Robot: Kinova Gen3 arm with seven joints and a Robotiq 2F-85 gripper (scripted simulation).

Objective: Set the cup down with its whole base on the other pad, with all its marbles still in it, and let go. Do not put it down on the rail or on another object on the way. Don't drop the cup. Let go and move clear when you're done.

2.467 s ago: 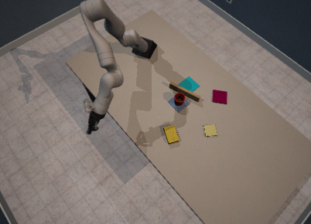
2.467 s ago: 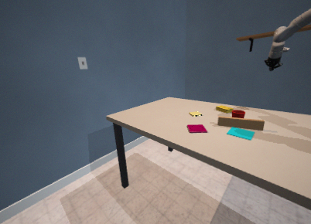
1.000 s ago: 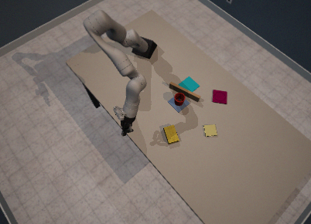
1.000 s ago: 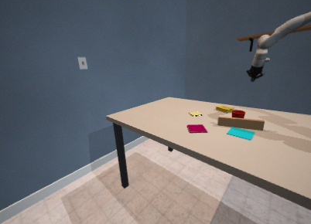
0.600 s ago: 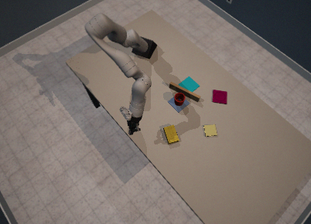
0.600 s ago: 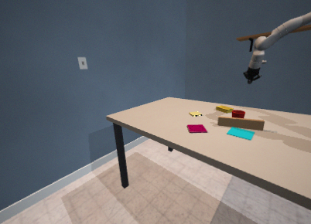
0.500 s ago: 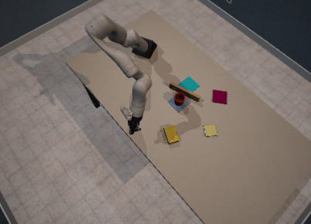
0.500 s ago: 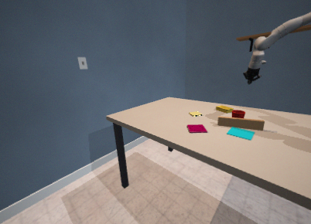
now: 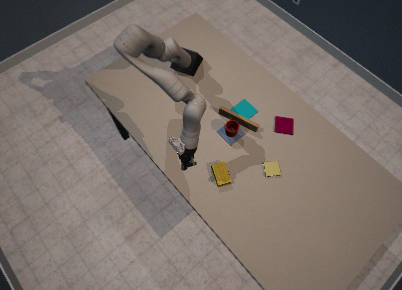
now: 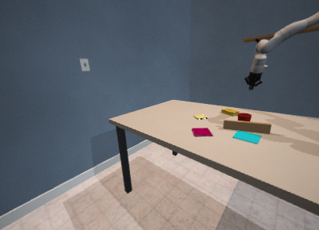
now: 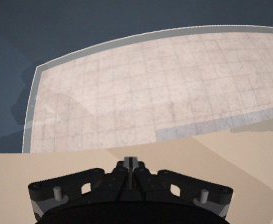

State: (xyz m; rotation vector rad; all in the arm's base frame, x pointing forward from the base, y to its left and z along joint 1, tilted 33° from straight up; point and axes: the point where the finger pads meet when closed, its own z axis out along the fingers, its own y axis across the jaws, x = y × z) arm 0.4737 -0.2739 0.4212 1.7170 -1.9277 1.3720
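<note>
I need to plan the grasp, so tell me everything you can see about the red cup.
The cup is small, red and round, with an open top and dark contents that are too small to make out. It stands upright on the blue-grey pad, just across the wooden rail from the teal pad. Nothing grips it: the gripper is shut, empty and off to the side, well above the table in the exterior view.
</note>
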